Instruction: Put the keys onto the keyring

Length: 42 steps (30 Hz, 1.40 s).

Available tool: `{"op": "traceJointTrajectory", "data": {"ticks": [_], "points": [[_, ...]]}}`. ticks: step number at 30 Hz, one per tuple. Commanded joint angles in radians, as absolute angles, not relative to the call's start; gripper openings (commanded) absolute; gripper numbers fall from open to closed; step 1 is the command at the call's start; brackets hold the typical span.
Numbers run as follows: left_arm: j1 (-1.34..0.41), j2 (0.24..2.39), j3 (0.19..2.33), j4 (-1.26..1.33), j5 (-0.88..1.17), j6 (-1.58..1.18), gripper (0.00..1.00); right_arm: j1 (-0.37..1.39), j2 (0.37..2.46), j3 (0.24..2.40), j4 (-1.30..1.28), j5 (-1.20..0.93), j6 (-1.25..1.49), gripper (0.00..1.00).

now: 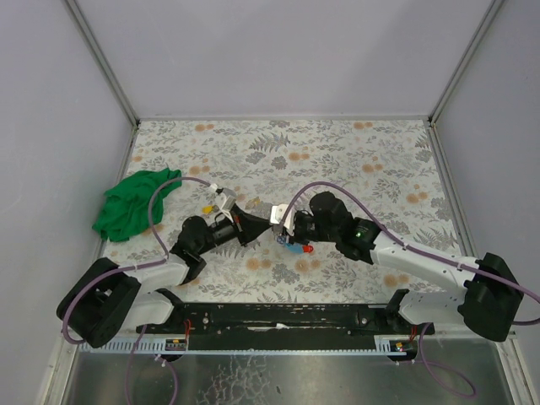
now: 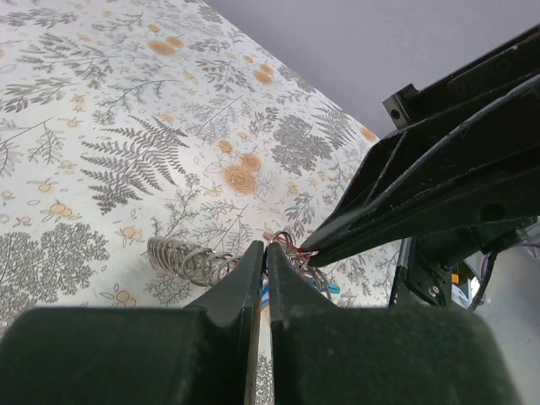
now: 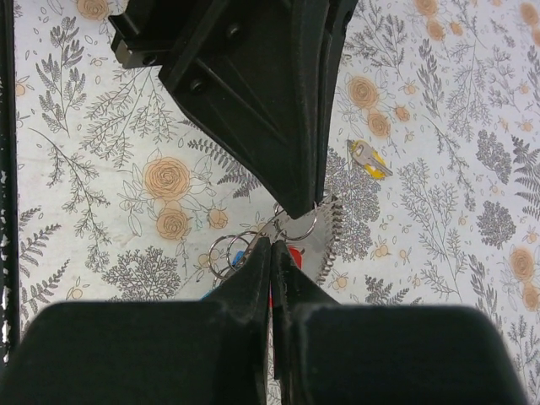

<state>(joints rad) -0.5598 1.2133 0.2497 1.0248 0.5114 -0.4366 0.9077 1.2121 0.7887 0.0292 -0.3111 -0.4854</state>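
My two grippers meet tip to tip at the middle of the table. In the right wrist view the left gripper point(image 3: 305, 205) comes down from above, shut on a small keyring point(image 3: 300, 228). The right gripper point(image 3: 272, 243) is shut on the keyring's rings. A red tag point(image 3: 294, 253) and a blue tag point(image 3: 239, 256) show under its fingers, beside two loose rings point(image 3: 226, 253). From above, the left gripper point(image 1: 263, 224) and right gripper point(image 1: 281, 232) sit over the red point(image 1: 308, 248) and blue point(image 1: 294, 247) tags. The left wrist view shows its gripper point(image 2: 266, 250) shut at the tangle of rings point(image 2: 309, 268).
A spring-like coil of rings point(image 2: 181, 258) hangs from the grippers' tips. A yellow-tagged key point(image 3: 369, 159) lies apart on the flowered cloth point(image 1: 354, 160), further out. A crumpled green cloth point(image 1: 131, 204) sits at the left edge. Grey walls enclose the table.
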Motion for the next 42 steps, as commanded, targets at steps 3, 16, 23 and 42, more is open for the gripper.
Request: {"op": "traceJointTrajectory", "data": {"ticks": [3, 16, 23, 42], "points": [[-0.611, 1.239, 0.203, 1.306, 0.278, -0.517, 0.0, 0.94, 1.255, 0.782, 0.074, -0.333, -0.455, 0.0], [-0.62, 1.171, 0.154, 1.216, 0.329, -0.406, 0.2, 0.939, 1.212, 0.853, -0.008, -0.234, -0.544, 0.0], [-0.585, 1.046, 0.189, 0.987, 0.47, -0.245, 0.37, 0.939, 1.184, 0.879, -0.055, -0.237, -0.561, 0.0], [-0.564, 1.124, 0.355, 0.739, 0.744, -0.084, 0.4, 0.94, 1.183, 0.939, -0.146, -0.288, -0.581, 0.0]]}}
